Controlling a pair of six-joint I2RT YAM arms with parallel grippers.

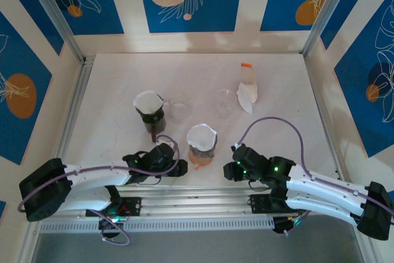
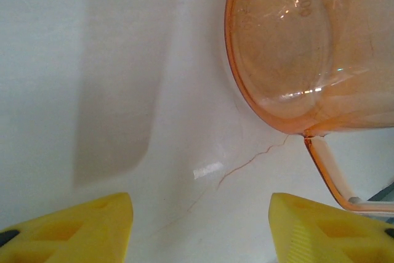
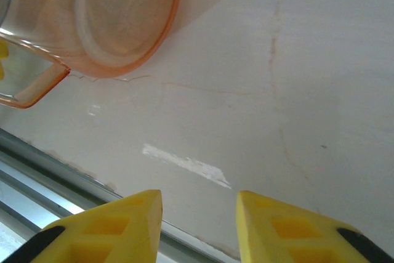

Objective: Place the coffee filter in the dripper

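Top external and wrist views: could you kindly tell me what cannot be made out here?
1. Left wrist view: the orange cup is cut by the top and right edges, so its top is out of frame.
2. Right wrist view: the same cup is cut by the top and left edges.
3. Top view: the filter stack is too small to count sheets.
4. Top view: the clear dripper is faint, so its contents are unclear.

Both arms are lying low and reaching inward, so the left pincer (image 1: 176,165) and the right pincer (image 1: 230,169) are pointing toward each other. The left pincer's yellow fingers (image 2: 92,229) are standing wide apart, gripping nothing. The right pincer's fingers (image 3: 117,229) are standing closer together, also empty.
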